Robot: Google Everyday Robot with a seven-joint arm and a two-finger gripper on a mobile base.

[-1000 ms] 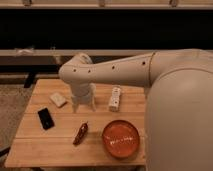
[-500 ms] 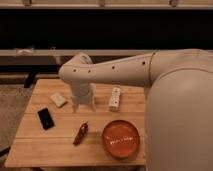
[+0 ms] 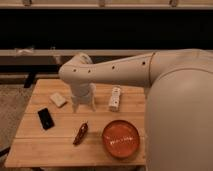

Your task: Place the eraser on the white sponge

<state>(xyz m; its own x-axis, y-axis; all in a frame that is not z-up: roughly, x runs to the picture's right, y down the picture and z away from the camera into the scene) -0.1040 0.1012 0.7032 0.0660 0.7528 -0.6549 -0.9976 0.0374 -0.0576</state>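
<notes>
We see a pale wooden tabletop [image 3: 55,146] made of long planks running left to right, filling the lower left and centre of the frame. Behind it the room is dark, crossed by a light horizontal rail [image 3: 30,52] at mid-height and another along the top edge. A strip of greyish floor [image 3: 11,102] shows at the far left.

The robot's bulky white arm [image 3: 125,72] reaches in from the right, bends, and points down over the back middle of the tabletop. The gripper [image 3: 84,106] hangs there well above the wood, its jaws spread apart with nothing between them.

The eraser [image 3: 45,118] lies flat at centre left, by itself on the planks. The white sponge [image 3: 58,99] sits up and to the right of it, near but not touching, just left of the gripper.

Right of the gripper we find a white power strip [image 3: 115,98]. Nearer the front edge lie a dark red-brown elongated object [image 3: 80,133] and, to its right, a round orange-red bowl [image 3: 120,138].
</notes>
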